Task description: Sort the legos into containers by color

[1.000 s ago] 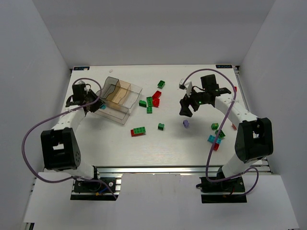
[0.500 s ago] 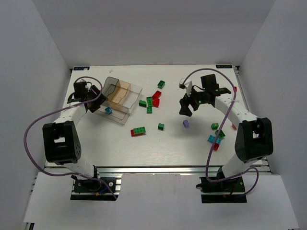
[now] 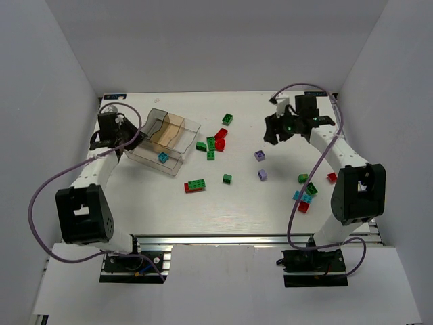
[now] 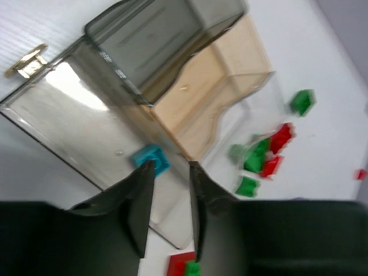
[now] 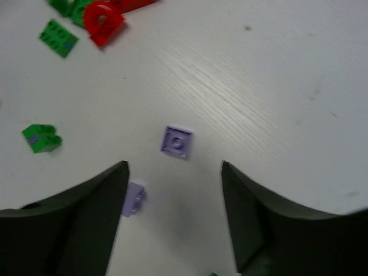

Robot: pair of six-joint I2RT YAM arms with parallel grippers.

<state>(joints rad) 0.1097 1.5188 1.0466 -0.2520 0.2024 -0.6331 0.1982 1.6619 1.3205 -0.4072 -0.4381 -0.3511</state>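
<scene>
Left wrist view: left gripper (image 4: 171, 168) nearly closed, just a narrow slit between the two dark fingers (image 4: 135, 213), nothing in the grip. Just past one fingertip, a cyan brick (image 4: 150, 160), lying inside the tray (image 4: 34, 109), in its clear compartment (image 4: 69, 103). Next to that, farther from the jaws, the tan compartment (image 4: 230, 75), then the grey compartment (image 4: 155, 29). Past the tray's far corner, a blurred huddle of green and red bricks (image 4: 261, 158) on the white table (image 4: 322, 52), and farther out a lone green brick (image 4: 302, 100).

Right wrist view: right gripper (image 5: 173, 167) spread wide, holding nothing. Straight ahead of the gap, just beyond the tips, a light purple brick (image 5: 177, 142) flat on the table, touching neither finger. Inside the gap, just beside the inner edge of one finger, a second purple brick (image 5: 133, 199). Out past that same finger, a small green brick (image 5: 41, 139). Well beyond it, at the picture's edge, a red piece (image 5: 103, 17) beside another green brick (image 5: 57, 37).

Top external view: right gripper over the far right part of the table, both purple bricks on its near side, well apart from the tray. Closer to the right arm's base, a loose scatter of green, cyan and red bricks (image 3: 304, 193). Left gripper at the tray's outer end, cyan brick just ahead of it. Between tray and purple bricks, a green brick stacked on a red one (image 3: 196, 185).
</scene>
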